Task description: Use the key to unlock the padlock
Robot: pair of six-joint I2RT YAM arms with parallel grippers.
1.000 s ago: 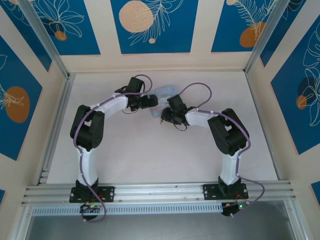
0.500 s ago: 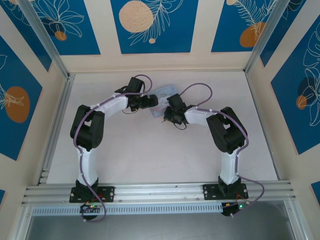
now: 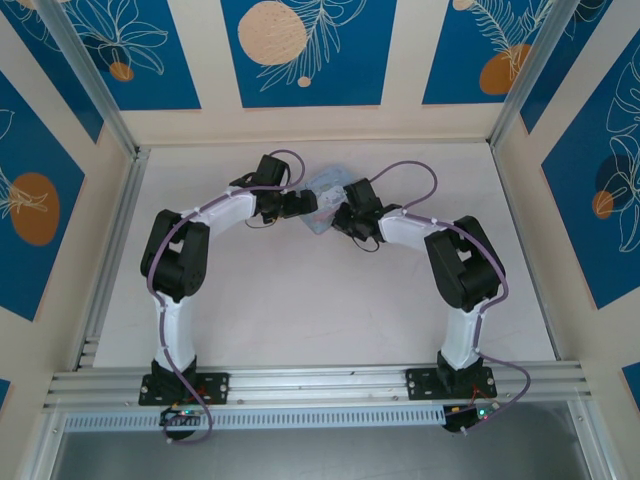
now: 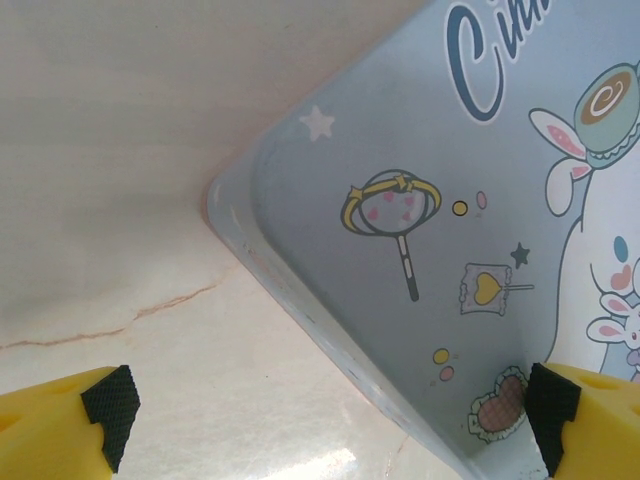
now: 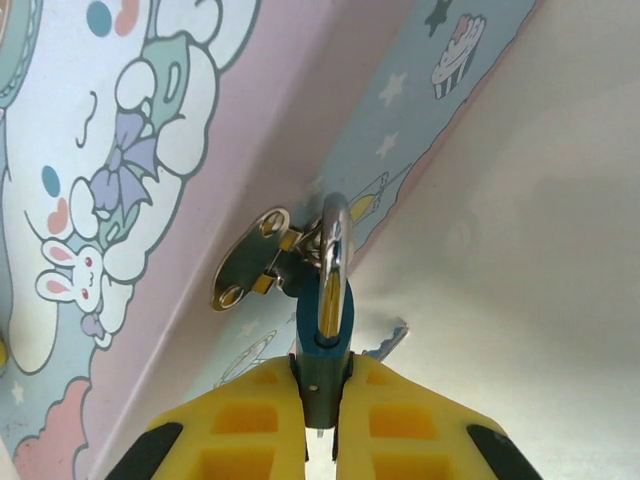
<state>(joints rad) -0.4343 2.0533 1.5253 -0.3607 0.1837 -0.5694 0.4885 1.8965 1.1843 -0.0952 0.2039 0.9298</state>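
Top external view first: a pale table (image 3: 300,300) boxed in by cream walls with blue leaf-and-circle panels (image 3: 300,50), an aluminium rail (image 3: 320,378) running along the near edge. Both arms reach inward and meet at a tin (image 3: 328,183) lying toward the far middle of the table. It is light blue and printed with cartoon rabbits and stars. Its lid is down, so whatever is inside stays hidden.

From the left wrist, the left gripper (image 4: 332,402) stands released, its jaws spread wide, with a corner of the tin lying between them. The pad (image 4: 553,402) on one side sits right at the tin's edge; whether it touches, I cannot tell. The table under that corner shows a thin brownish crack line.

From the right wrist, the right gripper (image 5: 320,395) is clamped on the padlock (image 5: 322,325) — the yellow fingers (image 5: 400,425) press its dark blue-grey body from both sides. The padlock stands against the tin's side, its shackle (image 5: 334,235) passing through a small metal hasp (image 5: 250,262) on the tin. The lower part of the padlock is buried between the fingers, and a thin pale sliver down there is too small to identify.

In the overhead view both grippers and the padlock are tiny dark shapes at the tin — no detail there.
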